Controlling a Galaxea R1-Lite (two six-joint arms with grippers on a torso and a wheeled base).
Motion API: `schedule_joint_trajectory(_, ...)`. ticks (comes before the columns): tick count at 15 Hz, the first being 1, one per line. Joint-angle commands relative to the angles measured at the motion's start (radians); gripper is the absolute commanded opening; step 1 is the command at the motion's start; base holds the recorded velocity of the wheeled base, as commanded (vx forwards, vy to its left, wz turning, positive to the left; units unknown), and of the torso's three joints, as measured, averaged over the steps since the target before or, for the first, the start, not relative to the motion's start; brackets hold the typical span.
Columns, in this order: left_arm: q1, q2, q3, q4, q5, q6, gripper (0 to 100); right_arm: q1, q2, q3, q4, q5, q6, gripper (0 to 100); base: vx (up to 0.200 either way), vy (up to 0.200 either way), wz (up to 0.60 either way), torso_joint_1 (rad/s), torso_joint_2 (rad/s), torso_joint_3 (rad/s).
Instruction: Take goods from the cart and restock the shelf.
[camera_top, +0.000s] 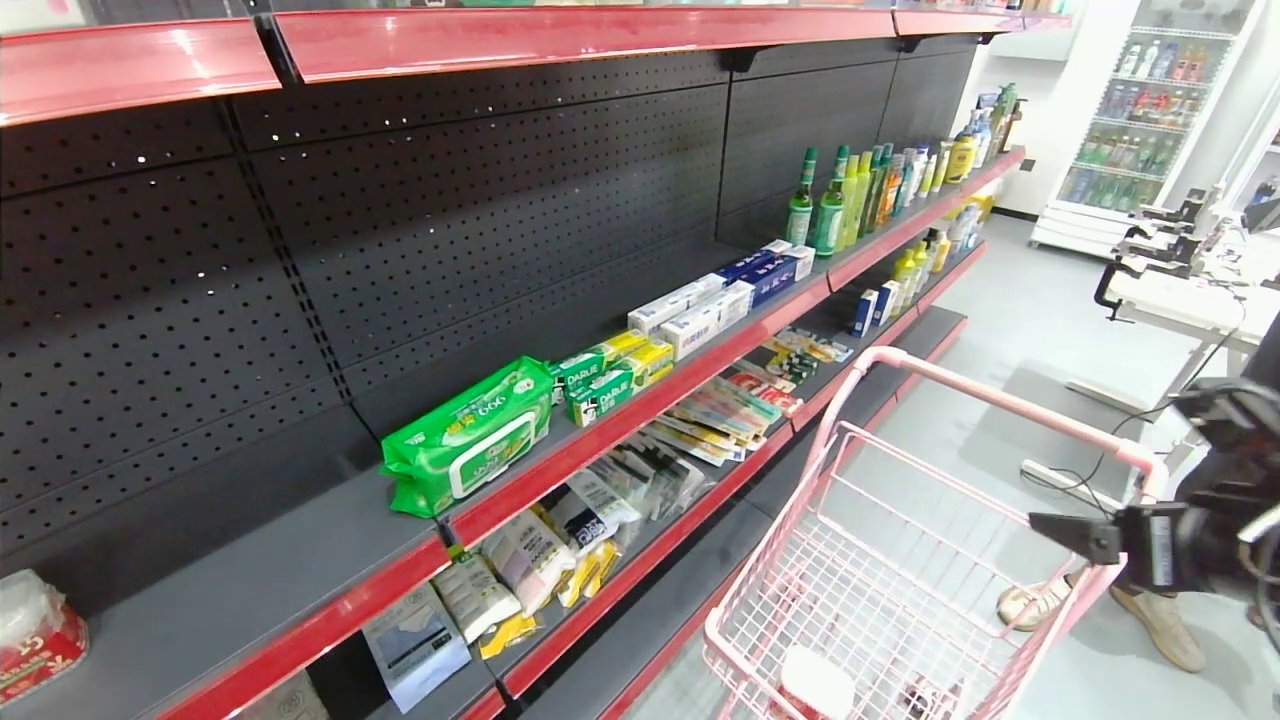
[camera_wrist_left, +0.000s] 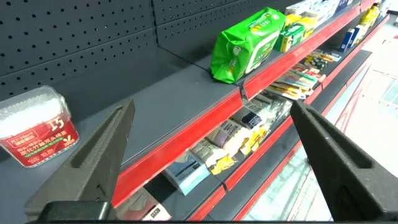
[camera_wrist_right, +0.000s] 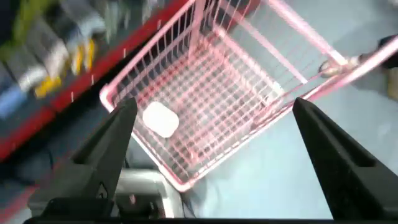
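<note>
**Both grippers spread, one item lying in the cart**

I am holding my right gripper (camera_wrist_right: 214, 106) over the cart (camera_wrist_right: 205, 81), with its two dark fingers spread wide and nothing between them. The cart is a pink wire basket with a pink tube handle, and it is standing on the grey floor just beside the shelf (camera_top: 250, 580). One white item (camera_wrist_right: 160, 118) is lying on the cart's wire floor, near the corner closest to me. It is looking rounded and pale, and the blur is keeping me from telling anything more about it.

I am hovering my left gripper (camera_wrist_left: 212, 109) in front of the shelf's grey deck, above its red front edge. Its fingers are also spread apart and are gripping nothing. A round tub (camera_wrist_left: 37, 127) with a red label and white contents is sitting on the deck towards my left. A green soft pack (camera_wrist_left: 245, 43) is lying farther along the same deck, well apart from the tub, with bare grey board between them. Beyond the pack, green and yellow boxes (camera_top: 610, 375), white and blue boxes (camera_top: 720, 300) and green bottles (camera_top: 830, 205) are lining the shelf. Flat packets (camera_top: 560, 540) are lying on the tier below.
</note>
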Motion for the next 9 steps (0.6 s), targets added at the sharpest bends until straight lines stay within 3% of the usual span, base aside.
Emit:
schedule_joint_trajectory(1, 0.0, 0.001, 0.0, 0.001, 0.0, 0.0, 100, 0.061, 0.509, -0.127, -0.049, 0.111, -0.177, 100, 0.0, 0.0, 0.0, 0.0, 0.0, 0.0)
schedule_joint_trajectory(5, 0.0, 0.001, 0.0, 0.0, 0.0, 0.001, 100, 0.129, 0.696, -0.259, -0.049, 0.113, -0.192, 100, 0.0, 0.0, 0.0, -0.019, 0.05, 0.021)
schedule_joint_trajectory(9, 0.0, 0.001, 0.0, 0.0, 0.0, 0.001, 100, 0.182, 0.751, -0.264, -0.05, 0.114, -0.212, 100, 0.0, 0.0, 0.0, -0.077, 0.17, 0.091)
